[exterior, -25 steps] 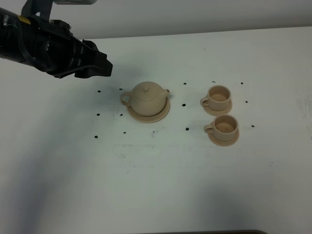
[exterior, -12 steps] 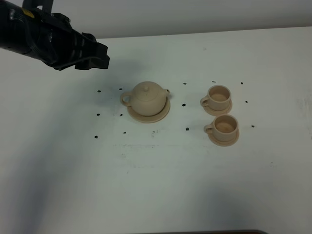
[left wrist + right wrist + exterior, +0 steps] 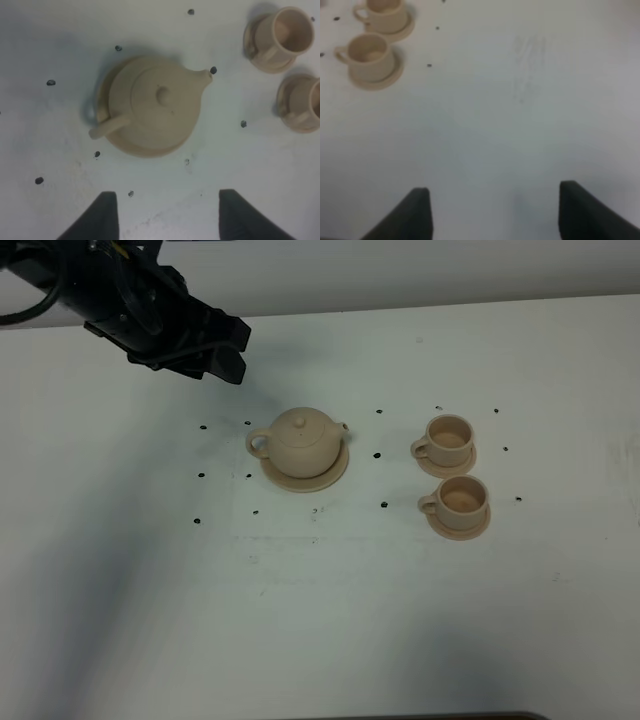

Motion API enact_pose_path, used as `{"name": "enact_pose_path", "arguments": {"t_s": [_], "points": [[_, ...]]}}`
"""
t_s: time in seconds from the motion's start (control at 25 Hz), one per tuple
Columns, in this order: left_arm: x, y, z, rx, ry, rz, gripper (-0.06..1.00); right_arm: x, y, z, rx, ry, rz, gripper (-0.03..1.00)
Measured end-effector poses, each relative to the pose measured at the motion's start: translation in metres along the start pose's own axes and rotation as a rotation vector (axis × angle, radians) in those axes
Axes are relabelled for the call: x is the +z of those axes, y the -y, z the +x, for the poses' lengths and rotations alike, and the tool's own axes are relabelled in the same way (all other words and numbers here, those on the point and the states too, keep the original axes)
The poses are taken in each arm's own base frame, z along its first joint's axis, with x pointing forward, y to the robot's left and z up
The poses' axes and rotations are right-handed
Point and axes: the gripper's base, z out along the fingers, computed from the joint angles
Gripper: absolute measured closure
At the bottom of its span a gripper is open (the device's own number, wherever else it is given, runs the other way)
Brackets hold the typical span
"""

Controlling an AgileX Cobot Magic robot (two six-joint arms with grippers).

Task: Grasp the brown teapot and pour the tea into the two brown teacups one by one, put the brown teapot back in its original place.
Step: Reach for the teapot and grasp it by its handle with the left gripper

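The brown teapot (image 3: 300,443) sits on its saucer (image 3: 338,471), just ahead of the left end effector (image 3: 165,197), whose fingers stand apart, empty, their bases cut off. The right end effector (image 3: 495,192), likewise apart, shows only blurred tips. Well ahead of it stand one teacup (image 3: 368,52) and a second teacup (image 3: 385,12), cropped.

left arm (image 3: 120,300): runs off the upper left corner of the high view; only its dark end shows.
left gripper (image 3: 167,220): two dark finger ends, cut by its wrist view's bottom edge.
right gripper (image 3: 495,217): two blurred dark ends at the bottom edge.
front teacup (image 3: 302,102): cropped by the left wrist view's right edge.
rear teacup (image 3: 385,12): rim cropped by the right wrist view's top edge.
large saucer (image 3: 300,483): mostly hidden under the brown teapot (image 3: 300,440).
cup contents: cannot tell.
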Motion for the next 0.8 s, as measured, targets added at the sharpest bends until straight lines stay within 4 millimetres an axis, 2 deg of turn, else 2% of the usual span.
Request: {"name": "enact_pose_path", "arguments": {"t_s": [0.32,0.52,0.8], "points": [[0.031,0.018,-0.01,0.118,-0.094,-0.094,0.47,-0.012,-0.001,0.009,0.049,0.097,0.083,0.44],[0.042,0.035,-0.01,0.226,-0.114,-0.104,0.47,-0.018,-0.002,0.013,0.048,0.144,0.091,0.44],[0.053,0.035,-0.007,0.408,-0.153,-0.108,0.47,-0.018,-0.002,0.013,0.063,0.144,0.114,0.44]]}}
